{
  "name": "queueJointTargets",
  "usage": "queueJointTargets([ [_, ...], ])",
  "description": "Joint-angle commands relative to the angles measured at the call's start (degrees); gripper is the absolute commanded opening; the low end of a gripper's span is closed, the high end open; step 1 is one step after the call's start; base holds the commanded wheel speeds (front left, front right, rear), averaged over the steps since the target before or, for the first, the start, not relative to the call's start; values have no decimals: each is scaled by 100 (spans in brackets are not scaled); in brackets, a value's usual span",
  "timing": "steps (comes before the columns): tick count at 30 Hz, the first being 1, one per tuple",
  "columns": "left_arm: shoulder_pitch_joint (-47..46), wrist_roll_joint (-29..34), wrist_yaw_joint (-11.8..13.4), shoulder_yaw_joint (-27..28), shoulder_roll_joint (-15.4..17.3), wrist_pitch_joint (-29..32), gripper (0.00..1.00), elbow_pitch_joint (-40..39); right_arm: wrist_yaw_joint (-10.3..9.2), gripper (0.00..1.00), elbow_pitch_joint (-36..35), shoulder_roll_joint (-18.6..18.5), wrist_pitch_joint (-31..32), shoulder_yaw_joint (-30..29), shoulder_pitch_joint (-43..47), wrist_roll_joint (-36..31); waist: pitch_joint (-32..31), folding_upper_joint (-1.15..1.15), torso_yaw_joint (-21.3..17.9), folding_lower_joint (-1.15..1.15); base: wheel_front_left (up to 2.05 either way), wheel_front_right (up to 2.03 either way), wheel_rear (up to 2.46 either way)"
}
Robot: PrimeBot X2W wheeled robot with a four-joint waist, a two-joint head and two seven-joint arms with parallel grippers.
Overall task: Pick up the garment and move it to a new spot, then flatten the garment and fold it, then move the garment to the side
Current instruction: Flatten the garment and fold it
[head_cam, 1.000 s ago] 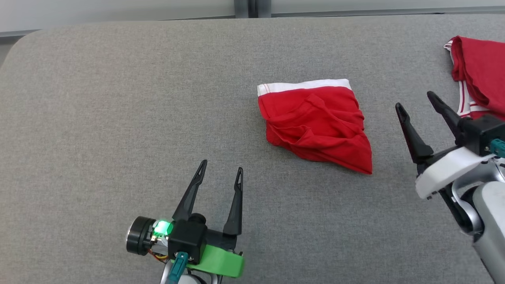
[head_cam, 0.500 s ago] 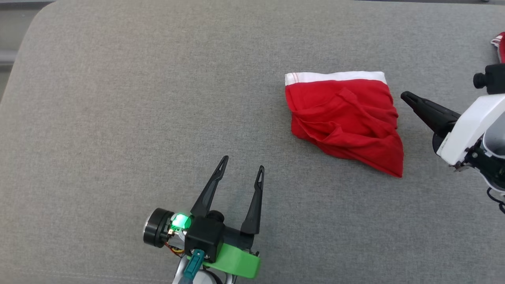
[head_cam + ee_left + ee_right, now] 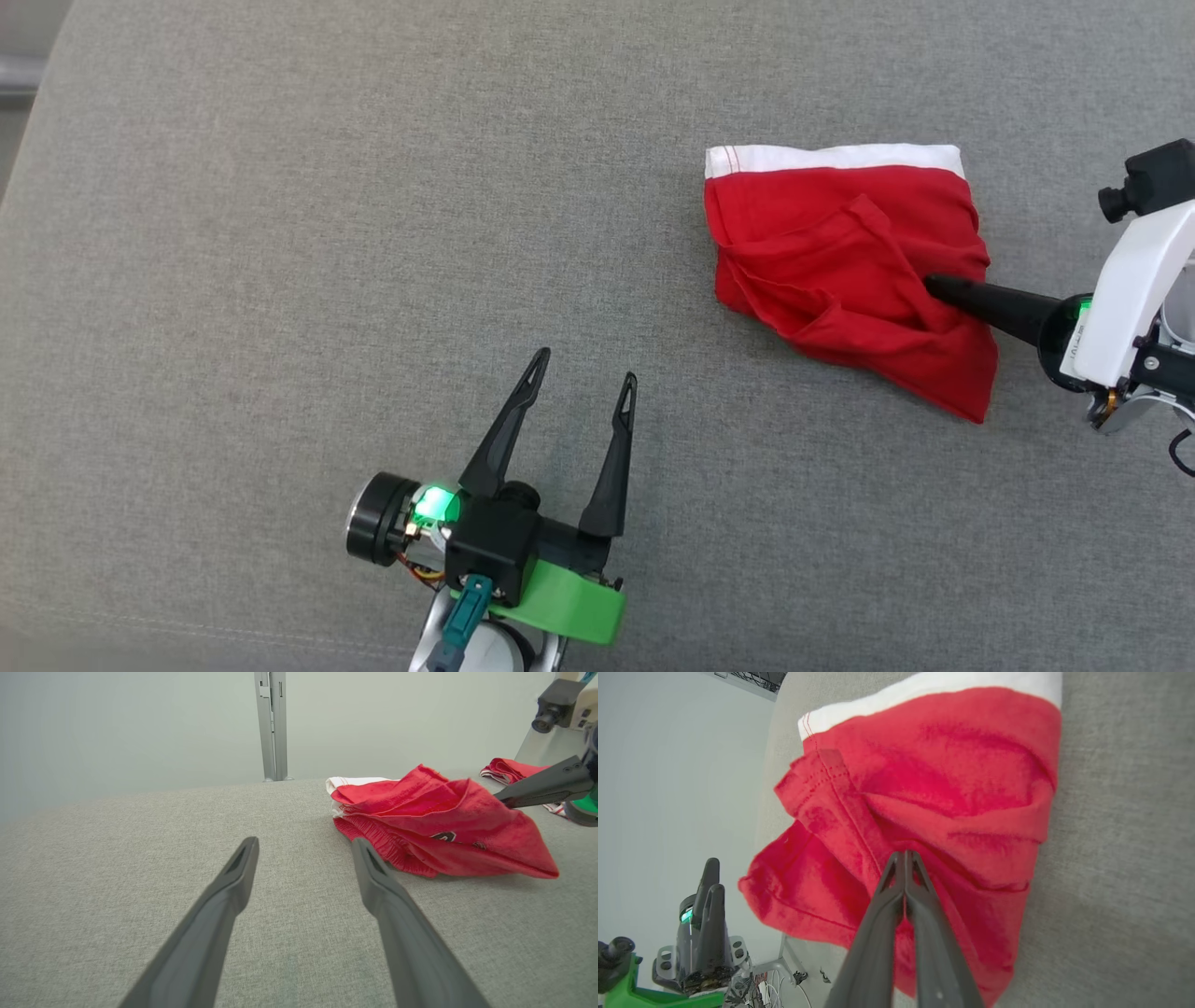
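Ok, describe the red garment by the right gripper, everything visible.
The garment is soft red knit cloth with a white waistband along its far edge. It lies crumpled and loosely folded on the grey cloth surface, one corner pointing toward the robot. The right gripper, shut, pinches a fold near its right side.

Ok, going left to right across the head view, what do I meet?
First the left end effector → garment → right end effector, which reaches in from the right with its tips on the garment's right part.
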Motion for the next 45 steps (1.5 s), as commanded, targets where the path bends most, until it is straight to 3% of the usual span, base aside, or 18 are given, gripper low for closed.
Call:
queueJointTargets([
  [1,-106,-33,0,-3,9,-16,100,5,0,0,7,21,74,4,10,70,34,0,-26,0,0,0,0],
  [11,-117,-55,32,15,9,-16,100,41,0,0,-728,52,636,-19,392,618,-41,0,-119,0,0,0,0],
  [14,-89,-61,30,16,10,-16,100,32,0,0,-1067,-22,465,-258,425,605,-66,0,-137,0,0,0,0],
  [18,-91,-77,7,0,10,-16,100,11,0,0,-1178,-71,29,-477,383,84,-64,0,-116,0,0,0,0],
  [24,-146,-130,34,-65,9,-16,100,-29,0,0,-898,144,-207,-234,573,-366,-15,0,21,0,0,0,0],
  [34,-55,-83,35,15,9,-16,100,18,1,0,-976,561,197,530,828,-395,-159,0,-40,0,0,0,0],
  [39,1,-25,13,81,10,-16,100,9,0,0,-1411,721,-666,326,679,-907,-281,0,-186,0,0,0,0],
  [41,34,-5,9,127,10,-16,100,5,0,0,-1493,743,-1312,299,592,-1516,-319,0,-254,0,0,0,0],
  [45,64,-17,-34,175,9,-16,100,-5,0,0,-847,829,-2755,509,436,-2986,-374,0,-359,0,0,0,0],
])
